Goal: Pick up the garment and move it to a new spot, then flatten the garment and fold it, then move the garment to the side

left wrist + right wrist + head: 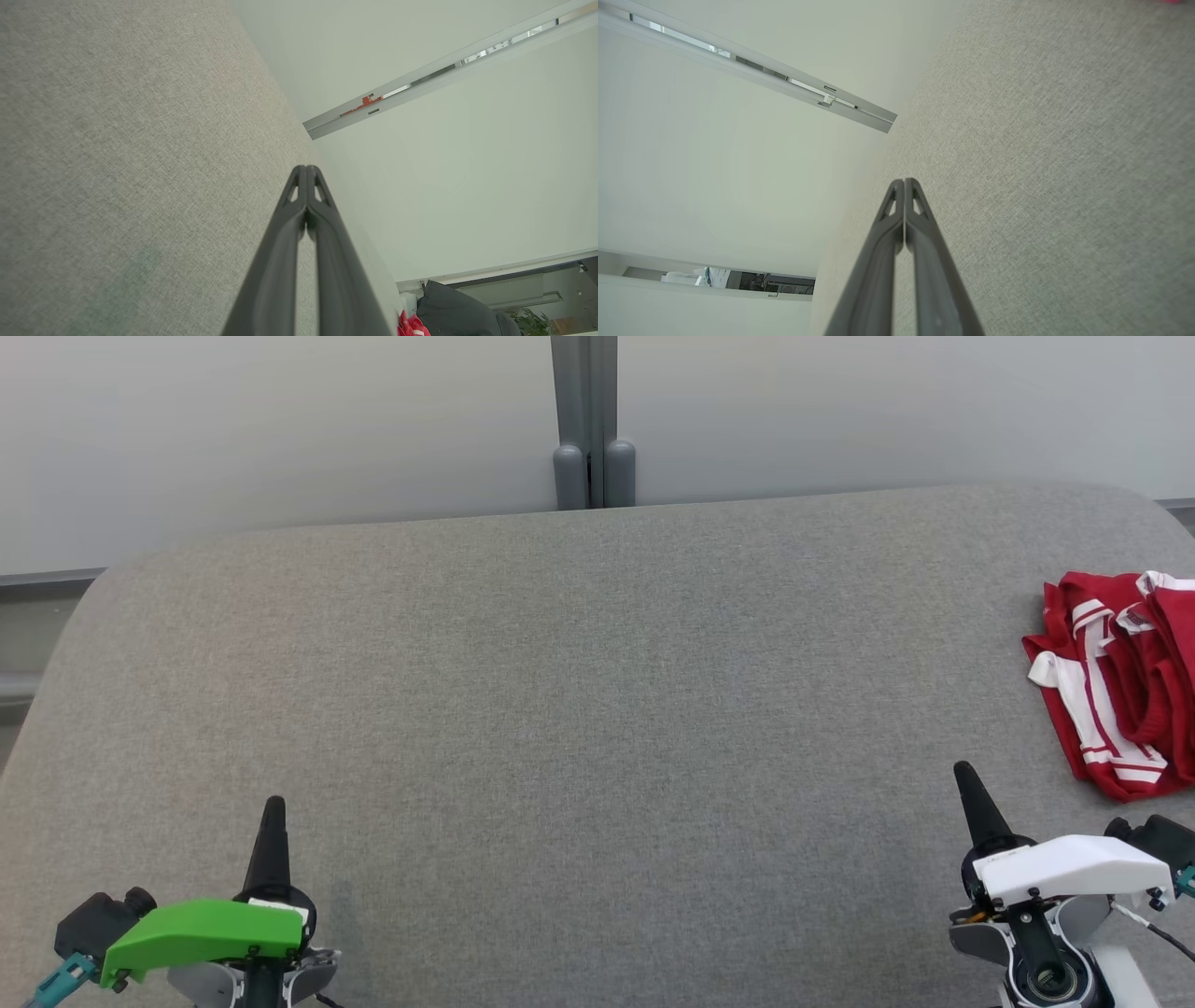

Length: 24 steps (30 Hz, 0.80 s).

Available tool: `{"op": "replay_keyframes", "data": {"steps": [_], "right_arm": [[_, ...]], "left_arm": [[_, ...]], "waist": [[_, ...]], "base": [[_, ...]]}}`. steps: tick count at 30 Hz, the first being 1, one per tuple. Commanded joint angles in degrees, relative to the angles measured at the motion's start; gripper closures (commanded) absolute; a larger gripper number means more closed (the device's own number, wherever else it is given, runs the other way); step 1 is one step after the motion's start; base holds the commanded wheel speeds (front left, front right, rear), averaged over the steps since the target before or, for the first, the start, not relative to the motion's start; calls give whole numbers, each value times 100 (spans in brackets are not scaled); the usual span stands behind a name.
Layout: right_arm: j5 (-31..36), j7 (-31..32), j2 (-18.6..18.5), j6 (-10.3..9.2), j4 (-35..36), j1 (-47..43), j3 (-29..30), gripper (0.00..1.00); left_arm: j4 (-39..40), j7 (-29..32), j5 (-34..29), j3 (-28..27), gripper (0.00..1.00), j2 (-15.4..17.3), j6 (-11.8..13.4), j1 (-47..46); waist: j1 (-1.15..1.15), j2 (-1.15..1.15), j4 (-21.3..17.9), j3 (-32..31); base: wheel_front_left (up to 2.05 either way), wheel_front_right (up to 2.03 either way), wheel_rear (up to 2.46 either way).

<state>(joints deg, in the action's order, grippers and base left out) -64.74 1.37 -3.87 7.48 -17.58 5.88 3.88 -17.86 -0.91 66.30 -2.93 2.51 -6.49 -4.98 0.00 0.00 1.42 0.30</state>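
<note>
A folded red garment [1116, 681] with white stripes lies at the far right edge of the grey fabric table [597, 709]; a corner of the garment [411, 325] peeks in low in the left wrist view. My left gripper [273, 803], under a green cover, rests at the lower left with its fingers pressed together, empty. My right gripper [963, 770], under a white cover, sits at the lower right, a short way in front of and left of the garment, fingers together and holding nothing. In each wrist view the own gripper, left [306, 167] and right [904, 180], has its tips touching.
A pale wall stands behind the table, with a grey double post [590, 420] at its middle. The table's far corners are rounded. A dark cushion [455, 310] shows beyond the table's edge in the left wrist view.
</note>
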Motion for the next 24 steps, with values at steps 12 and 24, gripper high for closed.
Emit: {"op": "replay_keyframes", "data": {"steps": [12, 24], "right_arm": [[-751, 141, 22, 3, 155, 63, 84, 100], [-1321, 251, 42, 3, 220, 60, 141, 100]], "left_arm": [[153, 206, 718, -113, 100, 42, -50, -145], [223, 365, 1247, -188, 100, 46, -64, -150]], "waist": [[0, 0, -29, -2], [0, 0, -56, -5]], "base": [[0, 0, 0], [0, 0, 0]]}}
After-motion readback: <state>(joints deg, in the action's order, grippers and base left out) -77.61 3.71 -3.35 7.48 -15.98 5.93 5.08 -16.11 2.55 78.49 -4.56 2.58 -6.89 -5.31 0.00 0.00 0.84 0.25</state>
